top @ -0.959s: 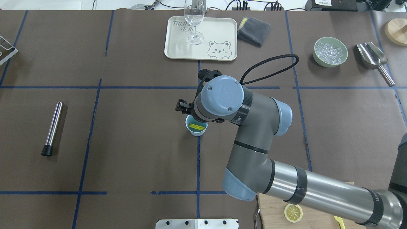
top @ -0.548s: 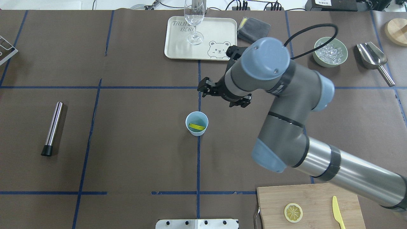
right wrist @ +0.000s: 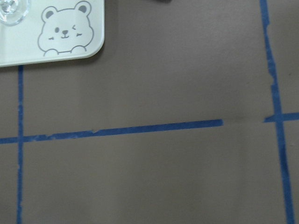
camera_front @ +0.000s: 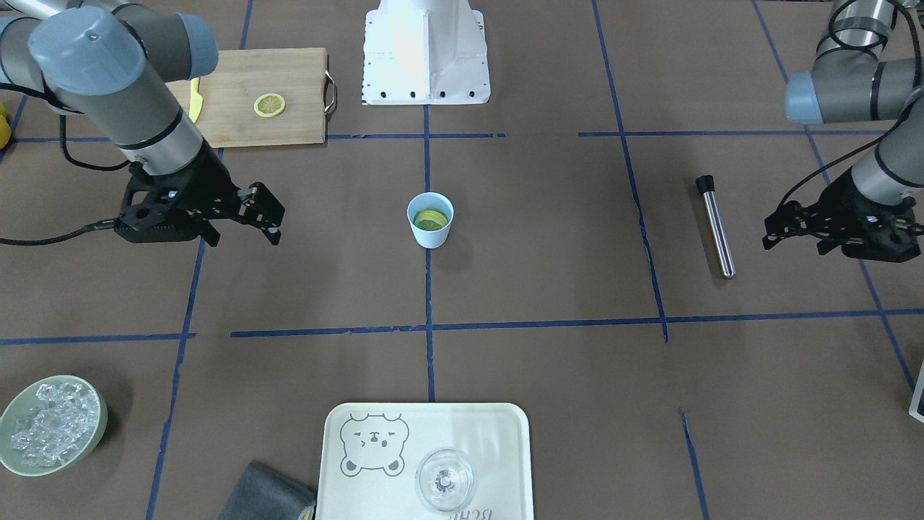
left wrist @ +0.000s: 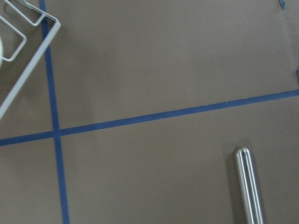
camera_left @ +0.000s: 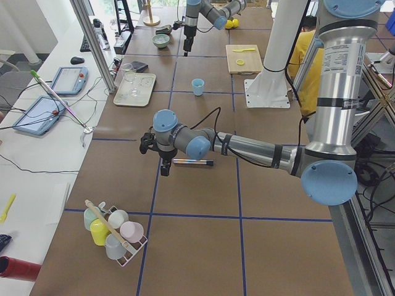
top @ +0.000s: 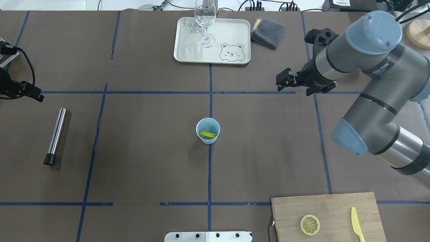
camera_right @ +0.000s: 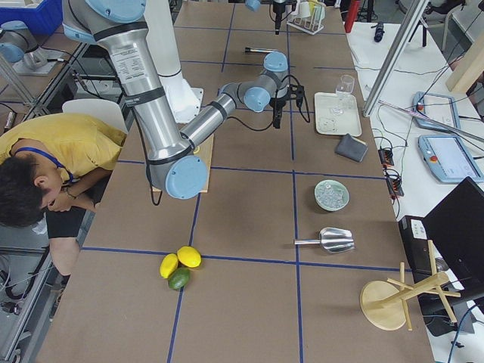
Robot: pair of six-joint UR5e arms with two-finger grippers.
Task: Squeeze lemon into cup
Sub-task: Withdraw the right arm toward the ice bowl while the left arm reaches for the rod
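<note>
The light-blue cup [top: 208, 130] stands upright at the table's middle, also in the front-facing view [camera_front: 430, 220]. The lemon [top: 207, 134] lies inside it, its pale cut face visible from the front [camera_front: 431, 219]. My right gripper [top: 291, 88] is open and empty, well off to the cup's back right above bare table; it shows at the left of the front-facing view [camera_front: 271, 220]. My left gripper [camera_front: 790, 245] looks open and empty, far from the cup, beyond a steel rod; only its edge shows overhead [top: 33, 95].
A steel rod [top: 56, 134] lies on my left. A cutting board [top: 336, 205] at the near right holds a flat lemon slice [top: 309, 224] and a yellow knife [top: 356, 223]. A tray [top: 231, 33] with a clear glass [top: 205, 20], a grey cloth [top: 268, 32] and an ice bowl [camera_front: 50, 425] are at the back.
My right arm has swung from right over the cup up and away to the back right, gripper empty. The lemon stays in the cup. My left gripper has come into view at the left edge.
</note>
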